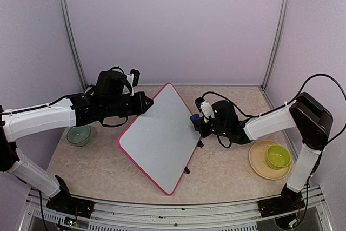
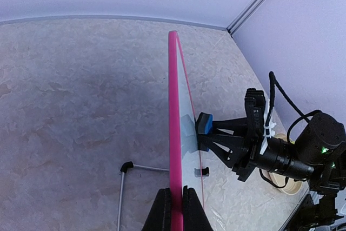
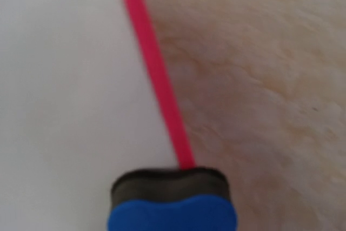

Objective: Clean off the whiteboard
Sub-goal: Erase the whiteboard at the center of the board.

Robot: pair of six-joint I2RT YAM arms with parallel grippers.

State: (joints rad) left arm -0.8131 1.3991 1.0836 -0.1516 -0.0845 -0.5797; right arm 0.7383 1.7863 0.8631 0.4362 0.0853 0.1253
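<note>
Top external view — right gripper (image 1: 198, 119), clamped on blue eraser (image 1: 194, 118), at whiteboard's (image 1: 159, 139) right edge; board face lies leftward, left gripper (image 1: 142, 103) pinching its rim.

No legible writing, label or number, even on the whiteboard (image 1: 159, 139).

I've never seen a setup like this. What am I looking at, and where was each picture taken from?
A left arm and a right arm, both robots, are bolted at the table's near edge. The wide picture looks down from above and behind them; the other two come from a camera on each wrist. The left fingers pinch the pink rim of a whiteboard. The right fingers grip a blue eraser at the board's right edge. Also on the table: a pale green bowl at the left, and a yellow-green bowl on a tan plate at the right.
</note>
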